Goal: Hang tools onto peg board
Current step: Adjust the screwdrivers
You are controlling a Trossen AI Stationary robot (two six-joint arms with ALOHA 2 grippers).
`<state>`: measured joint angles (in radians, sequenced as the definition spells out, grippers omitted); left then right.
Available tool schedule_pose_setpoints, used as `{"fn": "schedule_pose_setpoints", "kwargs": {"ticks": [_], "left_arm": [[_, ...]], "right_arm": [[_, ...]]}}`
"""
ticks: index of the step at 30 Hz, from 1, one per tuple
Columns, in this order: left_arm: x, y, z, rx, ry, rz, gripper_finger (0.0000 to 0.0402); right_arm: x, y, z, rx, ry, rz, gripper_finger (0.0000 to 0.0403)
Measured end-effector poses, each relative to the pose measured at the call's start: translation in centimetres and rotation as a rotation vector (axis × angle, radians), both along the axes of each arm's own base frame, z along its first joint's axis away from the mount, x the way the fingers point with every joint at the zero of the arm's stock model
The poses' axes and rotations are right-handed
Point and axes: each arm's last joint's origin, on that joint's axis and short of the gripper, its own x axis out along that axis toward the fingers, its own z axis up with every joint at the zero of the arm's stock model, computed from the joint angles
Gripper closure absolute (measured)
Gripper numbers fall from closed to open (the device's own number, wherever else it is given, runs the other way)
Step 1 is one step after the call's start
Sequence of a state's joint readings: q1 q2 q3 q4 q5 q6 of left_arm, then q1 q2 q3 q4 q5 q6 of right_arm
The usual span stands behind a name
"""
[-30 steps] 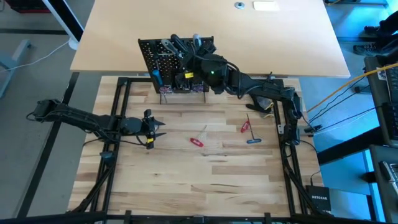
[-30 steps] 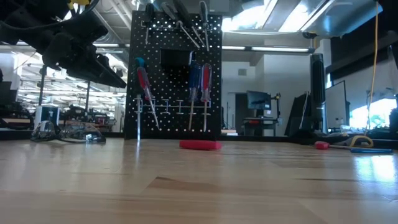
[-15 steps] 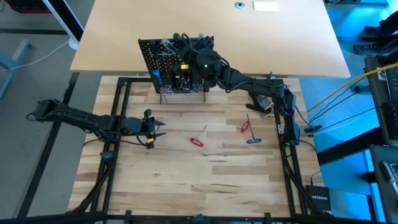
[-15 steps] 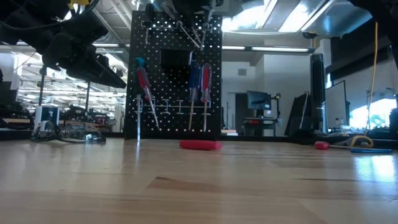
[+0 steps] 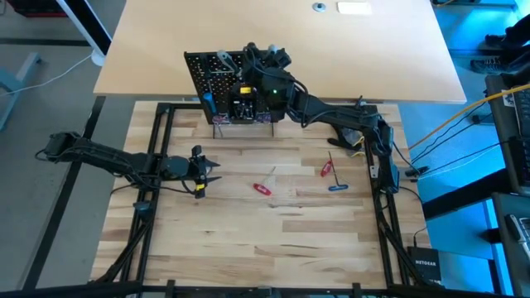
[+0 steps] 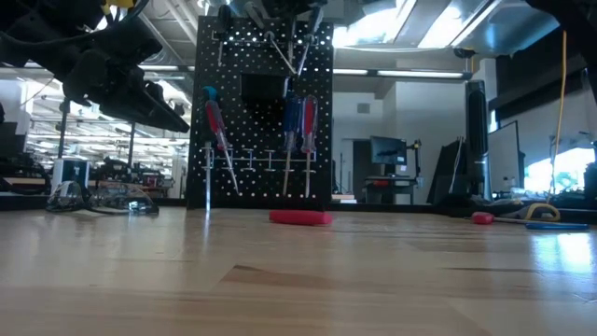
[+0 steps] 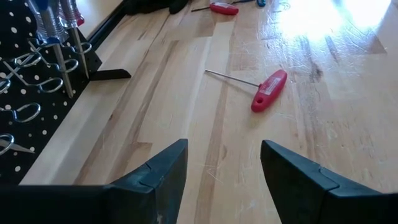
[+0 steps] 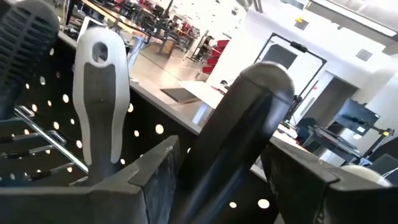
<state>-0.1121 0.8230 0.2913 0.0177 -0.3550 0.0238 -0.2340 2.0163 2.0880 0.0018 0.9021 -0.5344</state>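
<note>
**Seating a black-handled tool at the board's top**

The peg board [image 5: 234,87] stands at twelve o'clock on my table [image 5: 273,240]. My right gripper [image 5: 263,60] is at its upper edge, fingers part open around a black-handled tool [image 8: 239,134]; I judge the hanging step is under way (hook contact hidden). Next: back off. Left gripper [image 5: 210,172] waits at nine o'clock, part open and empty, a red-handled key [image 7: 268,91] lying ahead of it.

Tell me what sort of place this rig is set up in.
Most likely a robotics lab or workshop in a large open hall. The low view shows workbenches with equipment, a monitor on a stand and exposed ceiling lights behind the peg board.
</note>
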Motion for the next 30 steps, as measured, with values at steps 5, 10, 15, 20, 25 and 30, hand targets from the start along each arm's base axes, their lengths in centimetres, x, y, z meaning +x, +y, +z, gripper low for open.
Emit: {"fn": "schedule_pose_setpoints", "kwargs": {"ticks": [5,10,15,20,25,30], "left_arm": [[0.0,0.0,0.0,0.0,0.0,0.0,0.0208],[0.0,0.0,0.0,0.0,0.001,0.0,0.0208],[0.0,0.0,0.0,0.002,0.001,-0.001,0.0208],[0.0,0.0,0.0,-0.001,0.0,0.0,0.0208],[0.0,0.0,0.0,-0.009,-0.005,0.005,0.0208],[0.0,0.0,0.0,-0.01,-0.005,0.005,0.0208]], "right_arm": [[0.1,0.3,0.0,-0.008,0.015,0.001,0.0178],[0.2,0.7,0.0,-0.01,0.024,0.009,0.0178],[0.4,3.0,0.5,-0.034,0.06,0.028,0.0178],[0.6,5.6,0.8,-0.048,0.078,0.071,0.0178],[1.2,6.9,0.6,-0.049,0.058,0.197,0.0178],[2.5,6.4,-1.1,-0.033,0.061,0.273,0.0178]]}}
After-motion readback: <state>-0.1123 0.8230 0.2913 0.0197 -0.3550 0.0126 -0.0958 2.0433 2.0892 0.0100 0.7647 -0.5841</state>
